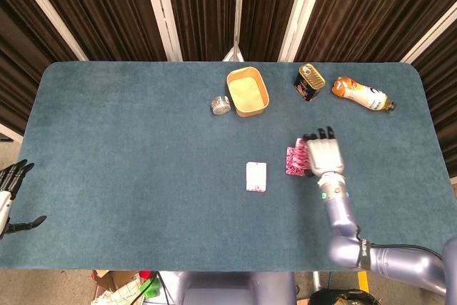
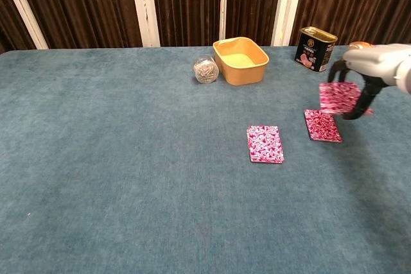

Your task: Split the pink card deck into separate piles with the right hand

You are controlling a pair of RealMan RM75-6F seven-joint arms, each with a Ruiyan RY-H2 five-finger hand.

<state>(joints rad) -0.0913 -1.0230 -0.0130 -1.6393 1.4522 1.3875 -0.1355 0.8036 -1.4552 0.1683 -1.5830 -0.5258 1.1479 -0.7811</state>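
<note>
Two pink patterned card piles lie flat on the blue table. One pile [image 2: 264, 144] sits mid-table, also seen in the head view [image 1: 255, 176]. A second pile [image 2: 322, 125] lies to its right. My right hand [image 2: 376, 68] hovers above and right of that second pile, gripping a pink packet of cards [image 2: 339, 97] lifted off the table. From the head camera the right hand [image 1: 323, 155] covers only the right edge of the pink cards [image 1: 292, 161] beside it. My left hand [image 1: 11, 189] hangs off the table's left edge, fingers apart and holding nothing.
At the back stand a tan bowl [image 2: 240, 59], a small glass jar [image 2: 205, 69], a tin can [image 2: 315, 48] and an orange bottle [image 2: 379, 56] lying on its side. The can and bottle are just behind the right hand.
</note>
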